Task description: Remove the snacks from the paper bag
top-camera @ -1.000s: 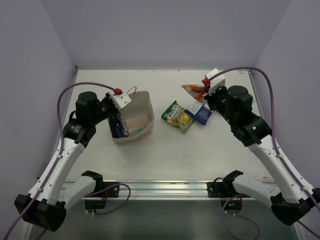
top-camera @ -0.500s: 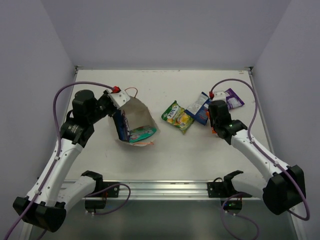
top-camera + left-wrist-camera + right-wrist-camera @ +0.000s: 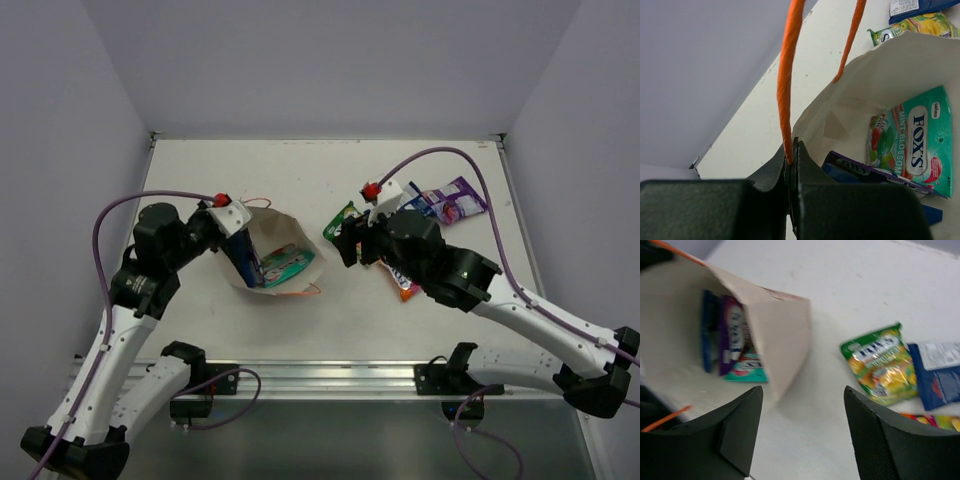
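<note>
The paper bag [image 3: 272, 240] stands upright, its mouth facing up. My left gripper [image 3: 238, 232] is shut on the bag's rim and orange handle [image 3: 789, 75]. Inside the bag [image 3: 777, 325] lie a teal-pink packet [image 3: 912, 140], a purple packet [image 3: 865, 170] and a blue one [image 3: 709, 330]. My right gripper [image 3: 352, 247] stands open just right of the bag's mouth, nothing between its fingers [image 3: 740, 430]. On the table lie a green-yellow packet [image 3: 882, 365], a blue-white packet [image 3: 937, 372], a purple packet [image 3: 455, 200] and an orange-red packet [image 3: 405, 289] partly under the right arm.
The loose packets sit in a cluster right of centre, under and behind the right arm. Purple cables loop over both arms. Grey walls close the table [image 3: 300, 170] at the back and sides.
The bag is still upright in my left gripper's hold. My right gripper has opened and swung left from the back right corner to the bag's mouth.
</note>
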Controlling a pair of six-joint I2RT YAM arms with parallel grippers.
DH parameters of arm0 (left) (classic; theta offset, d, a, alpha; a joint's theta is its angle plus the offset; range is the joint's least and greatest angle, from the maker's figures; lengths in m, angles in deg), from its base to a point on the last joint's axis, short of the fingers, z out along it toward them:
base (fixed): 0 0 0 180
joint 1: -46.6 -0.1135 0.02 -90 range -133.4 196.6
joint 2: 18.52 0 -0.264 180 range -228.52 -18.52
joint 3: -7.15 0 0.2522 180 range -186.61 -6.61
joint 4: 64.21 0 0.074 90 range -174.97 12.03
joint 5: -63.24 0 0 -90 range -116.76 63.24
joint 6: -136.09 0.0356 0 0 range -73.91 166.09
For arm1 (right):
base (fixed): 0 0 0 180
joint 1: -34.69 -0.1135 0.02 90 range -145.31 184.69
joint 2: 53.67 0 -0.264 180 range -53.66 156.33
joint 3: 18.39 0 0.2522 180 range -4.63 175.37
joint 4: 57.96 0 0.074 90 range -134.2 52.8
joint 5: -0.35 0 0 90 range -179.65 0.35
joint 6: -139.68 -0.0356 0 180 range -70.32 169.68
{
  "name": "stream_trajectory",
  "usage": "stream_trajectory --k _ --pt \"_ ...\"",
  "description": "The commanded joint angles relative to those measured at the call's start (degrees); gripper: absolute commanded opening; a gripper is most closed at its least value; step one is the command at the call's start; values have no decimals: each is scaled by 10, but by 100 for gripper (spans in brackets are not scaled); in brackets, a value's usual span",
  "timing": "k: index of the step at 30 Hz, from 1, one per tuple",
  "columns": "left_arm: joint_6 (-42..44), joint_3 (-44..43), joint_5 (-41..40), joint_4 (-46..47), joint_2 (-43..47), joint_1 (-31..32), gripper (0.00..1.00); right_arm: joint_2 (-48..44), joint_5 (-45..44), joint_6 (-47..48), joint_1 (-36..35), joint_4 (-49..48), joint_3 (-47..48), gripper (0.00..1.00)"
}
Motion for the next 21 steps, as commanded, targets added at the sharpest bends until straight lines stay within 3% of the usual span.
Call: stream_trajectory --k 1,9,15,21 --pt "-10 7 6 20 17 2 0 7 24 -17 -64 -86 44 68" --pt "-21 21 13 11 27 2 0 117 51 -6 -148 -226 65 60" --pt "-31 22 25 4 24 2 0 173 49 2 -153 -354 17 52" --pt "-49 12 50 3 13 3 0 248 54 21 -152 -412 15 49"
